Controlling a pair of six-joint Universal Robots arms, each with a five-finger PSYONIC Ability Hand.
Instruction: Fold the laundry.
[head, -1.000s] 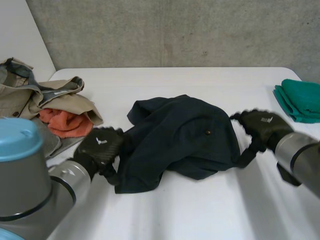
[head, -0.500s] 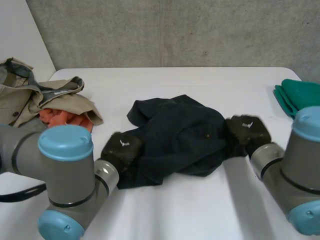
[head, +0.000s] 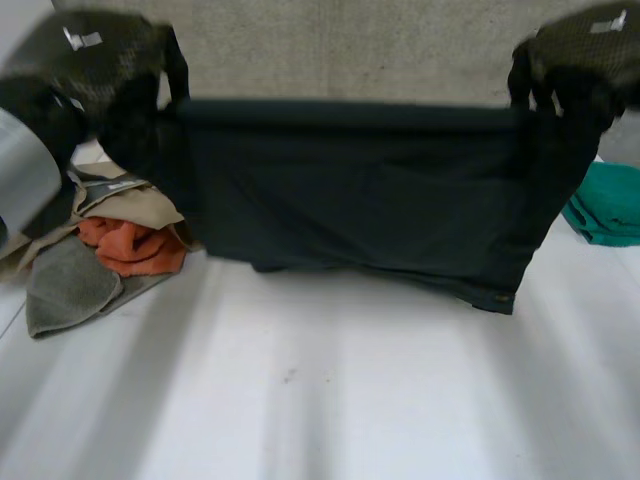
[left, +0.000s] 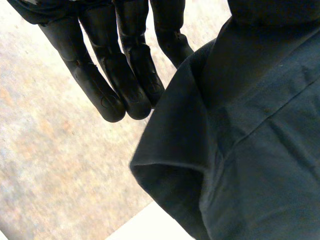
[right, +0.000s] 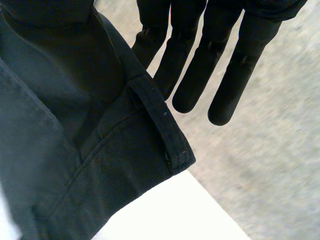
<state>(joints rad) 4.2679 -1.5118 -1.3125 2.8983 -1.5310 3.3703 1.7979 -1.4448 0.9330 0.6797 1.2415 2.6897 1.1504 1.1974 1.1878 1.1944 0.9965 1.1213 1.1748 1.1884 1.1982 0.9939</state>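
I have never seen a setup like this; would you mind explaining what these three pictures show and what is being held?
This is a robot with two arms at a white table, each arm ending in a black hand. The wide picture comes from a camera between and behind the arms, looking down. In it the left hand and the right hand each grip an upper corner of a dark garment, which hangs stretched between them. The other two pictures come from cameras on the wrists, looking along each palm: the same garment up close, with some fingers sticking out straight beside it. On the table, on the robot's left, lie a beige garment, an orange cloth and a grey cloth; on its right lies a teal cloth.
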